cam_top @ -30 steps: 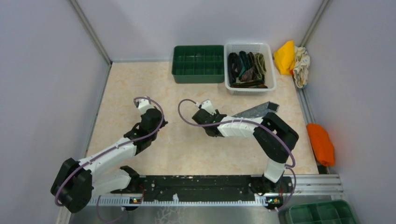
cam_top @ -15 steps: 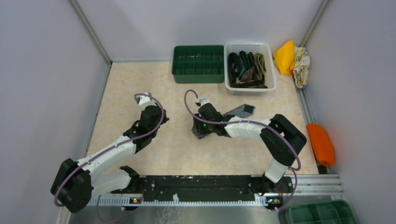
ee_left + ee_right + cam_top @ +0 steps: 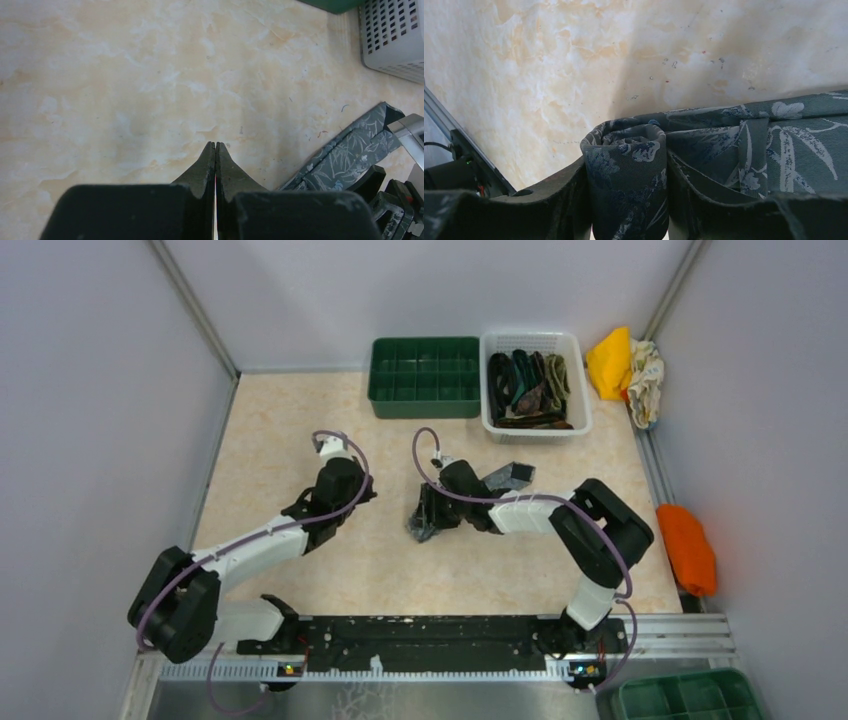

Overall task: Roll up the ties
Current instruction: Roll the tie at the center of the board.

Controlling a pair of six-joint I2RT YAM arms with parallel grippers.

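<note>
My right gripper [image 3: 423,524] holds the grey patterned tie [image 3: 508,477], mid-table. In the right wrist view the tie's rolled coil [image 3: 628,160] sits upright between the fingers [image 3: 549,200], and the loose strip [image 3: 774,145] runs off to the right. My left gripper [image 3: 366,490] is shut and empty, a little left of the right gripper; its closed fingertips [image 3: 215,146] hover over bare table, with the grey tie [image 3: 345,155] at lower right. Several more ties [image 3: 528,390] lie in the white basket [image 3: 530,337].
A green compartment tray [image 3: 425,375] stands at the back beside the basket [image 3: 395,40]. Yellow cloth [image 3: 610,362] lies at the back right corner, orange cloth [image 3: 688,545] off the right edge. Another green tray [image 3: 690,695] sits at lower right.
My right gripper moved left and nearer with the tie, and the loose strip grew shorter. My left arm swung right, closer to the right gripper.
</note>
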